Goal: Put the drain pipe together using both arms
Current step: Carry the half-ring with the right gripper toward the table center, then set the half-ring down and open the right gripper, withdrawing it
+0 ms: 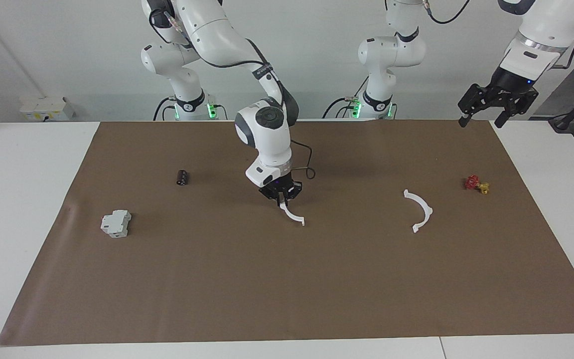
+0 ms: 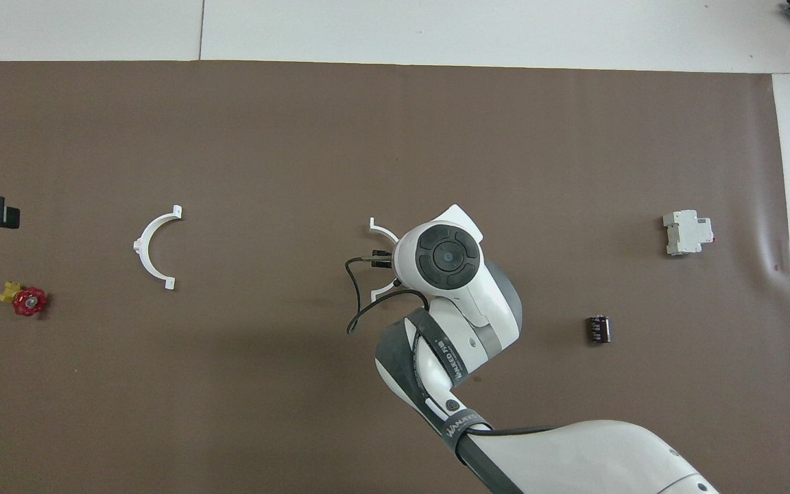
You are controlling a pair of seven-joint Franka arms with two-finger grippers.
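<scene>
The drain pipe lies in two separate thin white half-rings with small end tabs, well apart on the brown mat. One half-ring (image 1: 292, 213) sits near the middle of the bench, and the right gripper (image 1: 281, 195) is down on it, its fingers narrowed on the arc's middle (the wrist hides most of that piece from above). The other half-ring (image 1: 420, 210) lies flat and untouched toward the left arm's end of the bench. The left gripper (image 1: 481, 119) hangs in the air over the left arm's end of the mat, fingers spread wide. A small red and yellow valve (image 1: 477, 184) lies near the free half-ring. Toward the right arm's end lie a small black cylinder (image 1: 182, 177) and a light-grey boxy block (image 1: 116, 223).
</scene>
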